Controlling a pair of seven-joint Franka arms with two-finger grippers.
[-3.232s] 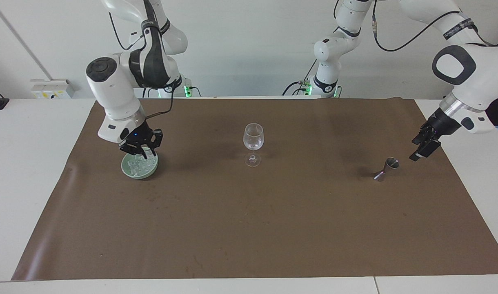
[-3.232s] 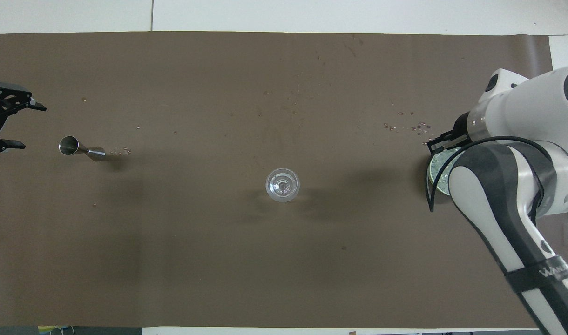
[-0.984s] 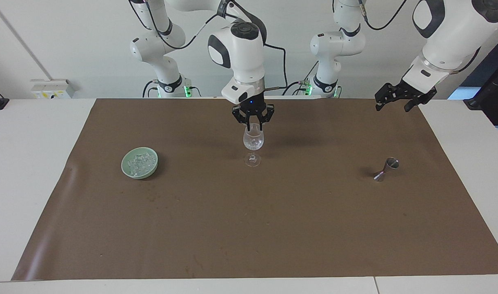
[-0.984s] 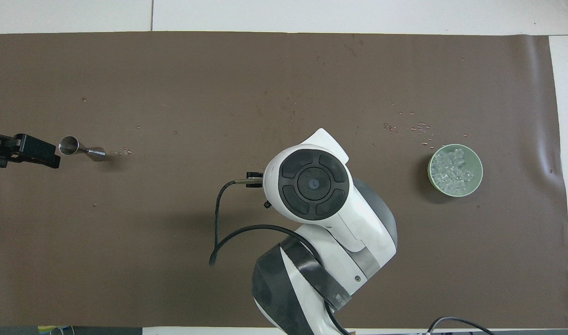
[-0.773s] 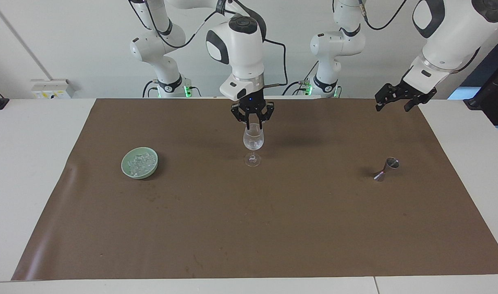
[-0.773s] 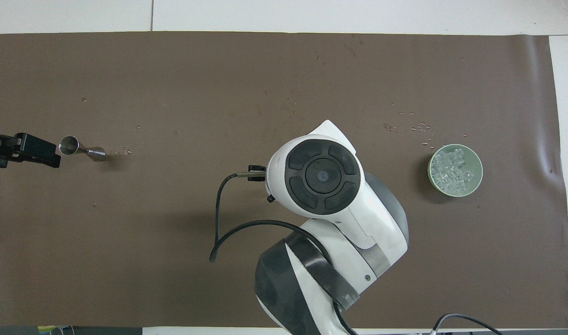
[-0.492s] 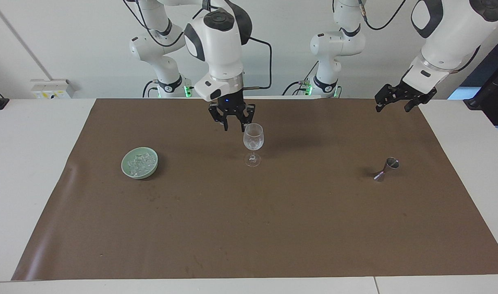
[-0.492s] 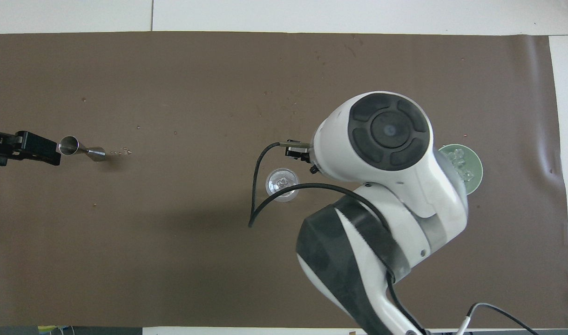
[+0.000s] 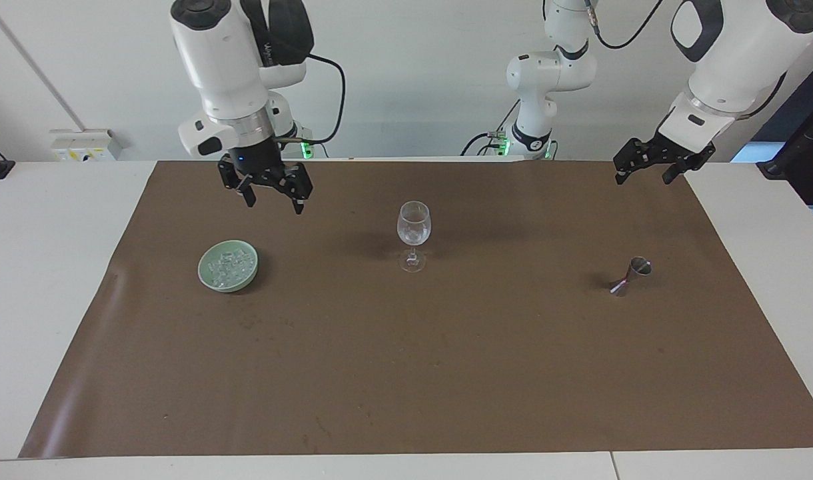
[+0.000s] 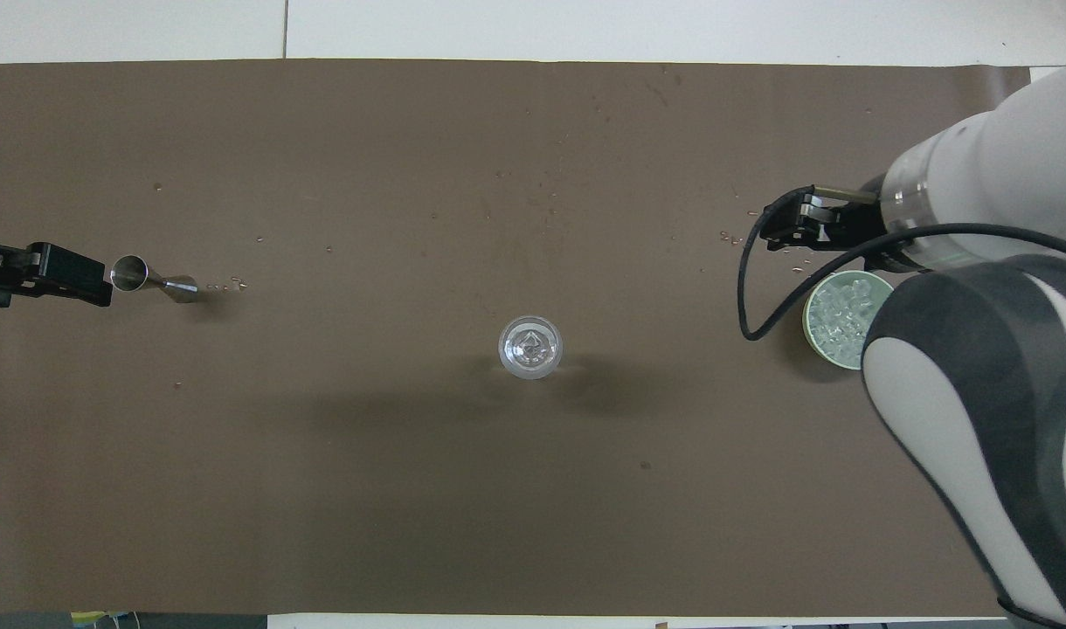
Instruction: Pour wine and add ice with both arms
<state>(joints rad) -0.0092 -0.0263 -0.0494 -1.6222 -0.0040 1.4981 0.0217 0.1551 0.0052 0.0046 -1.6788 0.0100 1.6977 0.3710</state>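
You've got one pale green bowl point(image 9: 228, 266) heaped with small clear ice cubes point(image 9: 230, 265), one clear stemmed wine glass point(image 9: 413, 235) mid-mat, one steel jigger point(image 9: 630, 276). Right gripper point(image 9: 270, 198) spread, empty, over the mat by the bowl; left gripper point(image 9: 646, 172) spread, waiting.

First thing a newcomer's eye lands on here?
The clear wine glass standing alone mid-mat. Then the right gripper, open and empty, raised near the green bowl of ice. The left gripper waits raised over the mat's edge, near the metal jigger.
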